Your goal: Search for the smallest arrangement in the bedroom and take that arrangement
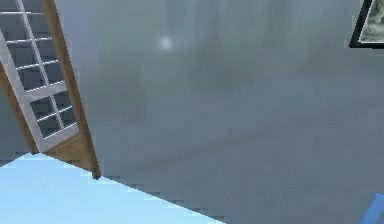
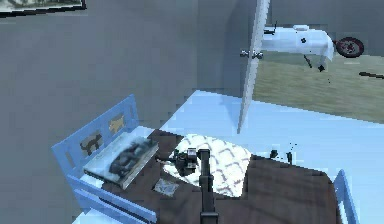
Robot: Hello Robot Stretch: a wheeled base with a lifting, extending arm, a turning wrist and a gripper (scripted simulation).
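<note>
At lower centre the fingers (image 2: 181, 160) are seen at a dark blob (image 2: 190, 153), perhaps the arrangement, on the white quilted blanket (image 2: 228, 160) of the blue-framed bed (image 2: 95, 150). Whether anything is held cannot be told. The soft blanket could be snagged instead.

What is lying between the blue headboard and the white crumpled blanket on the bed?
In the arm side view, a grey pillow lies between the blue headboard and the white blanket, close beside the headboard.
</note>
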